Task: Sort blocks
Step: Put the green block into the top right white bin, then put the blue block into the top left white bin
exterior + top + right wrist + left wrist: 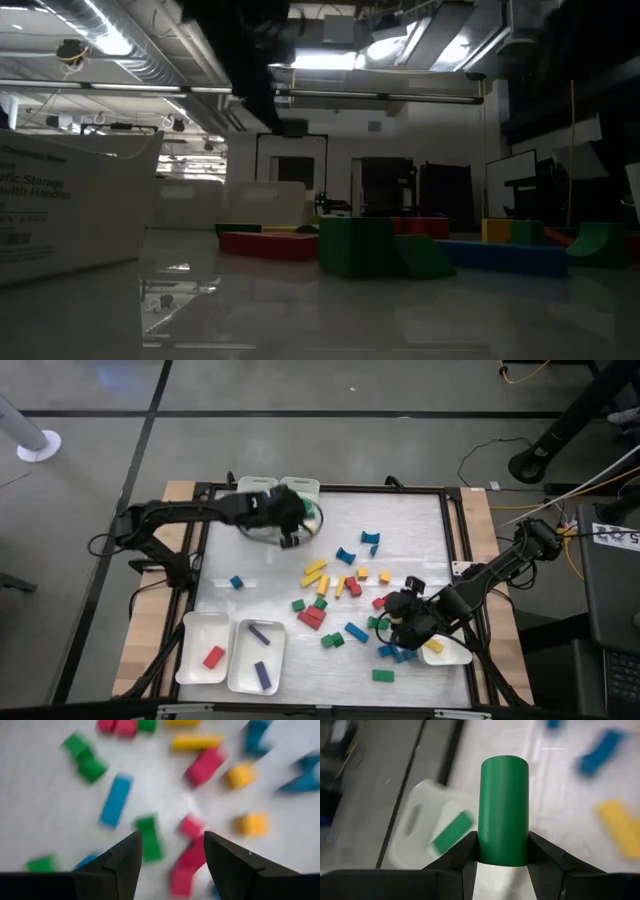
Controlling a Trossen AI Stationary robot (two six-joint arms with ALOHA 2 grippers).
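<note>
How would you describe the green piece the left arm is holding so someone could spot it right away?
Start at the two white trays at the table's far edge. The left gripper hangs there, shut on a green cylinder. It is round and held off the table, while another green block lies flat in the tray beneath.

One camera hangs overhead, staring straight down at the bench [420, 520]. Another sits low at bench level, facing the room. Wrist cameras hover close above the same scattered blocks [116, 800].

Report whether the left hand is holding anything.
Holding. The left hand is shut on a green cylinder block, its fingers pressed against both sides.
</note>
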